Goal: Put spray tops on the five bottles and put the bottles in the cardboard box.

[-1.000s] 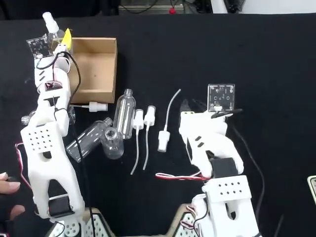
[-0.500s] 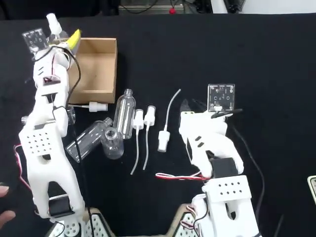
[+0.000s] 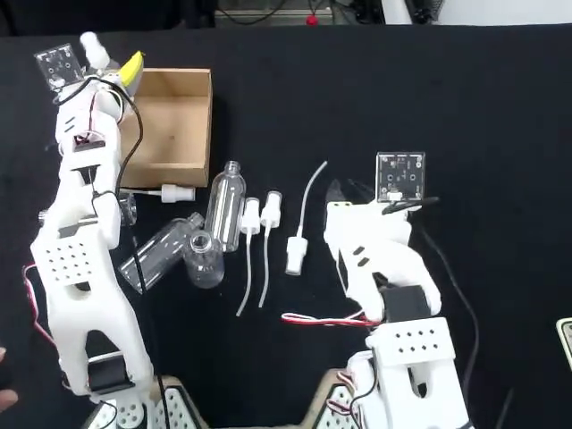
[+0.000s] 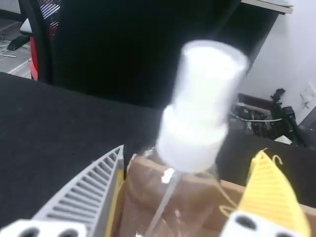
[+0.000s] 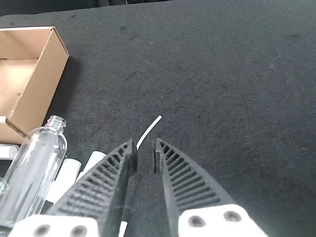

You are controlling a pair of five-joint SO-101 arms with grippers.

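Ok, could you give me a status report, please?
Left gripper open around capped bottle, in cardboard box. Right gripper nearly shut, empty. Other bottles uncapped.

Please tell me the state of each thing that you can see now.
Left hand: open around a bottle.
That bottle: spray top on, in the box.
Right hand: nearly shut, empty.
Cardboard box: open, one bottle inside.
Table bottles: uncapped.
Spray tops: loose on the table.
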